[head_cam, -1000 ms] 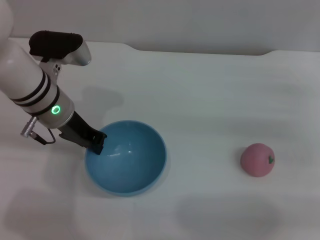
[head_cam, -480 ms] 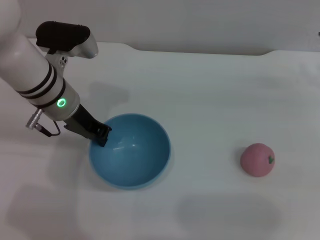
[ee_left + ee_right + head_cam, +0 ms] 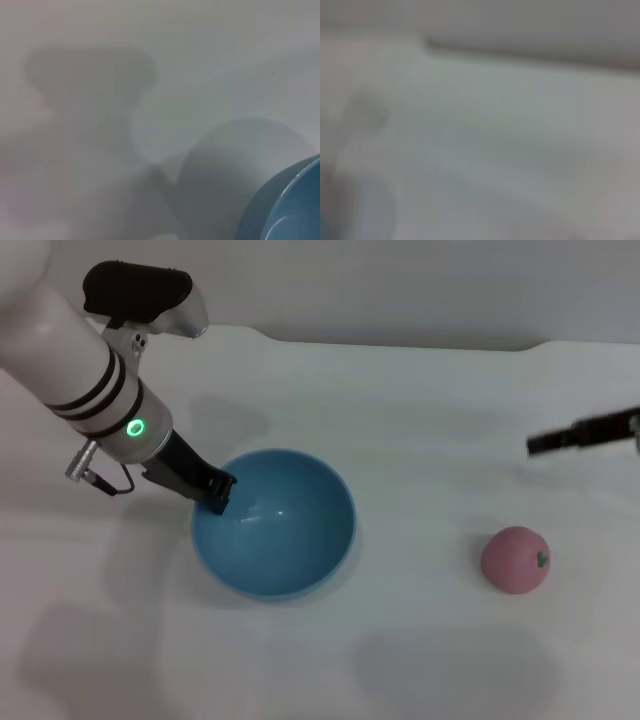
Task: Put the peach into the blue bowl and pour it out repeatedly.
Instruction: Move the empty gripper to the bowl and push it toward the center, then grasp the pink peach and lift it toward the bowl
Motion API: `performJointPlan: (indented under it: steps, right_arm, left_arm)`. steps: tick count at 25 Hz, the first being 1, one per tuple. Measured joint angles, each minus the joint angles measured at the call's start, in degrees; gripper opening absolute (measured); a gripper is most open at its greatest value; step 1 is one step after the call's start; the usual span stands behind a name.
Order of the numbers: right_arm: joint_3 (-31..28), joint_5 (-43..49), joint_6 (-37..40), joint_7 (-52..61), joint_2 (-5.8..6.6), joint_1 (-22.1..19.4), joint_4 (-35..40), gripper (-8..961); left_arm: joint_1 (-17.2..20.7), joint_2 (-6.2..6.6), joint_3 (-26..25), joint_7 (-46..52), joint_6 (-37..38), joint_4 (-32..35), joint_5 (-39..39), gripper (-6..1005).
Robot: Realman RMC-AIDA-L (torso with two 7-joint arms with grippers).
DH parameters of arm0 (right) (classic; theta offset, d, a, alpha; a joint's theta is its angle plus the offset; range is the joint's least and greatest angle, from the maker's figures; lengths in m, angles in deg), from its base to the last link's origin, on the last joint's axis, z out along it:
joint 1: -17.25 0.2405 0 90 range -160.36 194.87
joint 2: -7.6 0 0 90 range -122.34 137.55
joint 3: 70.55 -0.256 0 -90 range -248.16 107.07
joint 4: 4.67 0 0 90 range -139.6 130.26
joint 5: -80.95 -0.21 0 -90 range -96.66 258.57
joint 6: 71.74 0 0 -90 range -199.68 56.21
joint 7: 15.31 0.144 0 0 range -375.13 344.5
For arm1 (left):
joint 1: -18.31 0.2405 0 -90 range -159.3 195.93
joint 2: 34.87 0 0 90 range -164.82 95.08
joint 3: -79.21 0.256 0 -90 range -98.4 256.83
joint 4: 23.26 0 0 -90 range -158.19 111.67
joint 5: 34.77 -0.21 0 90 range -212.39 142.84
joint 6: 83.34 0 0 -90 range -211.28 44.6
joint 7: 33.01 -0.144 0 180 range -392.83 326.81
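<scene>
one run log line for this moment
left gripper: shut on blue bowl rim | peach: on table, outside bowl | right gripper: behind peach

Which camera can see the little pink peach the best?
The head view. The whole peach shows there, lying on the white table far from the blue bowl, with the right hand coming in behind it. The left wrist view shows only the bowl's edge, and the right wrist view shows no peach.
</scene>
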Motion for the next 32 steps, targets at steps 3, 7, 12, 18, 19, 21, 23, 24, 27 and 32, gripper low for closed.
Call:
performJointPlan:
  steps: [3,7,12,18,19,21,23,24,27,32]
  right_arm:
    - [7.6,2.3,0.9,3.8,-0.74,0.6,0.3,639]
    - [11.7,2.6,2.7,4.9,-1.57,0.8,0.5,638]
    - [11.9,2.7,4.8,4.9,-2.62,0.9,0.9,636]
    - [17.2,3.0,4.7,4.6,-4.08,0.7,0.5,635]
    - [19.2,3.0,4.5,4.5,-4.35,0.7,0.1,634]
    - [19.8,3.0,4.1,4.5,-4.44,0.8,-0.3,634]
    - [20.7,3.0,3.3,4.7,-4.51,1.1,-1.1,633]
    - [21.0,3.0,3.1,4.8,-4.51,1.1,-1.2,633]
    - [22.0,3.1,2.9,4.8,-4.52,0.8,-1.0,632]
    - [21.9,3.0,2.6,4.3,-4.4,-0.1,-0.1,605]
  left_arm:
    - [0.1,-0.04,0.3,0.0,-0.3,0.9,0.0,0]
    - [0.2,-0.08,0.4,0.0,-0.5,1.3,0.4,0]
    - [0.0,-0.09,0.7,0.0,-0.5,1.4,0.9,-1]
    - [-0.2,-0.09,1.6,-0.1,-0.9,1.5,1.4,-1]
    - [-0.2,-0.08,1.6,-0.2,-1.0,1.5,1.4,0]
    - [-0.3,-0.09,1.6,-0.4,-1.0,1.6,1.6,0]
    - [-0.3,-0.09,1.6,-0.9,-1.1,1.8,2.0,0]
    - [-0.3,-0.09,1.6,-1.0,-1.1,1.9,2.2,0]
    - [-0.3,-0.09,1.6,-1.2,-1.1,2.1,2.4,0]
    - [-0.4,-0.09,1.6,-1.4,-0.8,2.3,2.9,-1]
